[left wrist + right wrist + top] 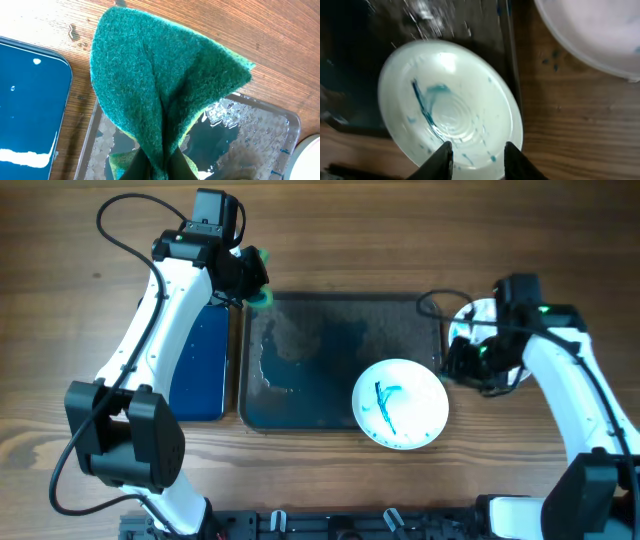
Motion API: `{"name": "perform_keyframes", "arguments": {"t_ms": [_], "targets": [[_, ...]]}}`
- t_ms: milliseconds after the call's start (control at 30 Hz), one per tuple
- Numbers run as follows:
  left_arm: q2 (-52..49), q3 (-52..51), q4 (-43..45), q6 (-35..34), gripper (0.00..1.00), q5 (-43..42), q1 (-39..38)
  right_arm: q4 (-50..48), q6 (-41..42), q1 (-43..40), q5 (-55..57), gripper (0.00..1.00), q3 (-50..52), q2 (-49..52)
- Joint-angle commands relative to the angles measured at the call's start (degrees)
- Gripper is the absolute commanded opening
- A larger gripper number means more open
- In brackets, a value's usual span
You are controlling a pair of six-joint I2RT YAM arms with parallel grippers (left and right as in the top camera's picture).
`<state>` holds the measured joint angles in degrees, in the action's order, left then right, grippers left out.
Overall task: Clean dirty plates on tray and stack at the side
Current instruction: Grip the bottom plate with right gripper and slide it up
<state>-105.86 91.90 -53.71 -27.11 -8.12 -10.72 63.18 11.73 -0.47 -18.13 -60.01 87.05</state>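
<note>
While clamped on a folded green sponge (pixel 165 90), hovering at the far-left corner of the dark grey tray (pixel 300 310): left gripper (pixel 250 280), well apart from the one dirty plate (pixel 400 404) on that tray. Plate lying flat at the tray's near-right corner, near edge riding over the rim. Round, so no long axis to line up with; white, marked with a teal-blue streak and curl near the centre plus scattered specks. Right gripper (pixel 477 161) much the nearer, just right of the plate from overhead, jaws apart and empty, plate straight ahead beyond the fingertips (pixel 442 157) in the right wrist view. Cannot tell whether touching the rim. A second white plate (pixel 600 35) on the wooden table (pixel 520 480) just right of the tray, under the right arm, faint blue specks beside it. Tray floor wet and beaded. Glossy blue tray (pixel 200 360) to the left, beneath the left arm. Likely calls for bringing sponge across to plate, or plate toward sponge.
</note>
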Motion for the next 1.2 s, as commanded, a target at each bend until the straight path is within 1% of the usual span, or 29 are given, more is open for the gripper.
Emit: {"name": "perform_keyframes", "arguments": {"t_ms": [0,33,200,267,333,433,467,533,600,633,700,767,833,867,967,1000,1033,1067,1100,1133,1167], "targets": [[0.63,0.79,0.37,-0.37,0.04,0.74,-0.04,-0.22,4.42,0.98,5.03,0.28,7.04,0.13],[0.63,0.79,0.35,-0.37,0.04,0.74,-0.04,-1.53,6.23,0.98,5.77,0.27,9.05,0.13],[0.63,0.79,0.35,-0.35,0.04,0.74,-0.04,-8.33,6.43,1.01,6.05,0.27,14.58,0.17],[0.63,0.79,0.33,-0.35,0.04,0.74,-0.04,-9.60,6.27,1.01,6.05,0.23,15.15,0.17],[0.59,0.79,0.33,-0.35,0.04,0.74,-0.04,-10.03,6.27,1.01,6.05,0.13,15.12,0.17],[0.44,0.76,0.31,-0.37,0.04,0.74,-0.04,-9.97,6.27,1.01,5.97,0.04,15.12,0.17],[0.44,0.76,0.33,-0.35,0.04,0.74,-0.04,-9.99,6.25,1.01,5.46,0.05,15.12,0.15],[0.42,0.76,0.31,-0.35,0.04,0.74,-0.04,-10.25,4.81,1.95,-1.01,0.04,14.03,-0.35],[0.42,0.76,0.28,-0.35,0.04,0.72,-0.04,-10.32,6.29,5.99,-1.01,0.04,9.44,-1.44],[0.42,0.76,0.31,-0.35,0.04,0.74,-0.04,-10.88,9.57,8.70,0.72,0.04,6.67,-1.44],[0.37,0.76,0.33,-0.37,0.04,0.74,-0.04,-14.88,19.96,13.44,1.79,0.04,4.11,-1.42],[0.15,0.76,0.28,-0.37,0.04,0.74,-0.04,-21.73,29.64,19.43,3.34,0.04,4.00,-1.05],[0.11,0.61,0.26,-0.39,0.04,0.72,-0.04,-27.32,38.38,25.42,9.49,0.04,4.00,0.50],[0.11,0.57,0.15,-0.37,0.04,0.74,-0.04,-29.09,41.55,27.65,12.00,0.04,4.00,1.57],[0.11,0.28,0.11,-0.37,0.04,0.74,-0.04,-31.17,44.44,31.12,14.23,0.04,4.00,4.81],[0.11,0.17,0.07,-0.37,0.04,0.74,-0.04,-33.18,42.03,31.45,12.76,0.05,4.00,5.44],[0.11,-0.07,0.11,-0.37,0.04,0.74,-0.04,-34.56,39.47,31.43,11.02,0.11,4.00,5.49],[0.11,-0.07,0.09,-0.37,0.04,0.74,-0.04,-35.04,39.12,31.43,11.02,0.22,3.98,5.49],[0.11,-0.07,0.11,-0.37,0.04,0.74,-0.04,-35.39,37.99,31.43,10.80,0.28,3.98,5.49],[0.11,-0.07,0.11,-0.37,0.04,0.74,-0.04,-36.13,35.52,31.23,10.29,0.33,3.96,5.49],[0.11,-0.07,0.11,-0.37,0.04,0.74,-0.04,-36.33,33.51,30.84,8.79,0.33,3.78,5.49]]}}
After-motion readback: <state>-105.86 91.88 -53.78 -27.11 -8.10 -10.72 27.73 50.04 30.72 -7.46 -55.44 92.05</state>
